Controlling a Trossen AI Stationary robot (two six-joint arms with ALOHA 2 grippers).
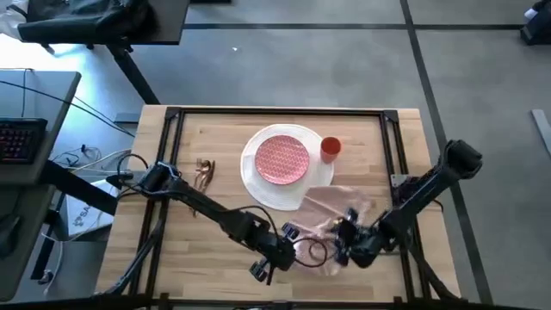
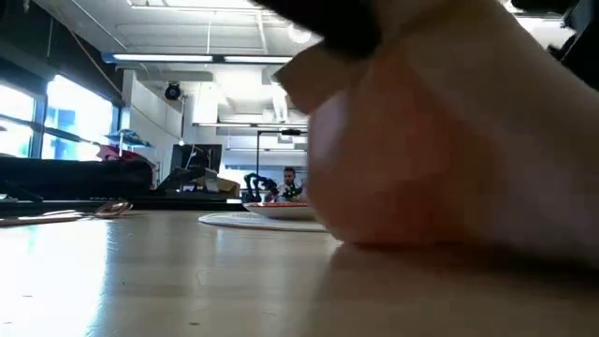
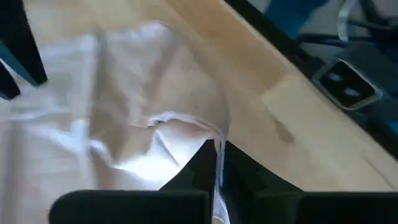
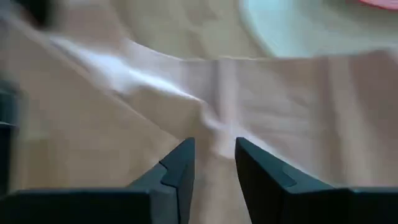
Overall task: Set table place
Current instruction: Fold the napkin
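We are pinching the napkin [image 3: 143, 124] edge in our left gripper [image 3: 219, 163], near the table's [image 1: 215, 267] front beside the plate [image 1: 263, 189]. Our right gripper [image 4: 214, 155] is straddling a fold with fingers apart. Uneven pulling could be dragging cloth against the plate or bunching it.

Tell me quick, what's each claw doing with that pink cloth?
Left gripper: shut on the pale pink cloth napkin, pinching a fold.
Right gripper: fingers a little apart with the napkin's cloth between them.
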